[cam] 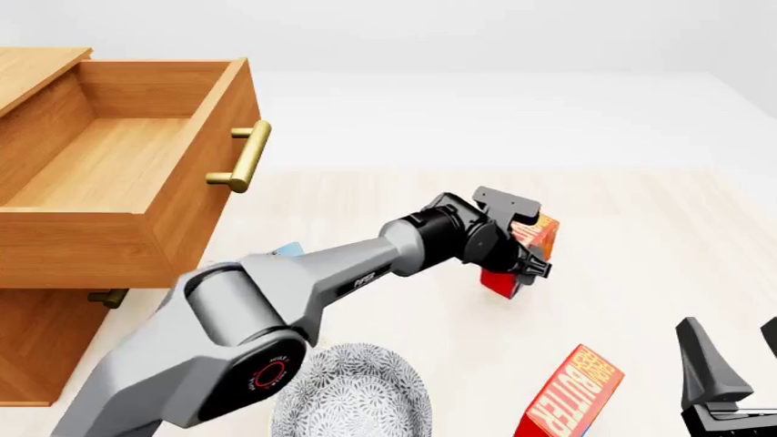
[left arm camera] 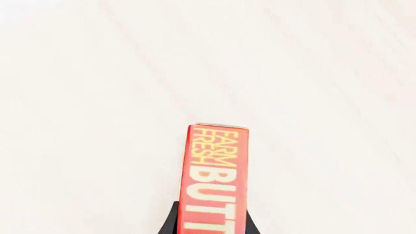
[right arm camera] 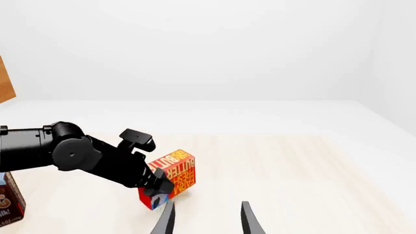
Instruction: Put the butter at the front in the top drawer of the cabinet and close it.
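The cabinet (cam: 49,337) stands at the left with its top drawer (cam: 122,173) pulled out and open upward, ready to receive a carton. Toward the middle, the left end effector (cam: 525,262) is clamped on a butter (cam: 534,238) carton, which appears lifted off the desk (cam: 656,237). A second butter carton (cam: 573,391) lies nearer the front. The right end effector (right arm camera: 206,217) hangs spread apart, holding nothing.

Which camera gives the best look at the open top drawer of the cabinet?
The front view. There the top drawer stands pulled out, showing its bare wooden floor, side walls and brass handle. The left wrist view shows none of it, only the held butter. The right wrist view catches just a brown sliver at the edge.
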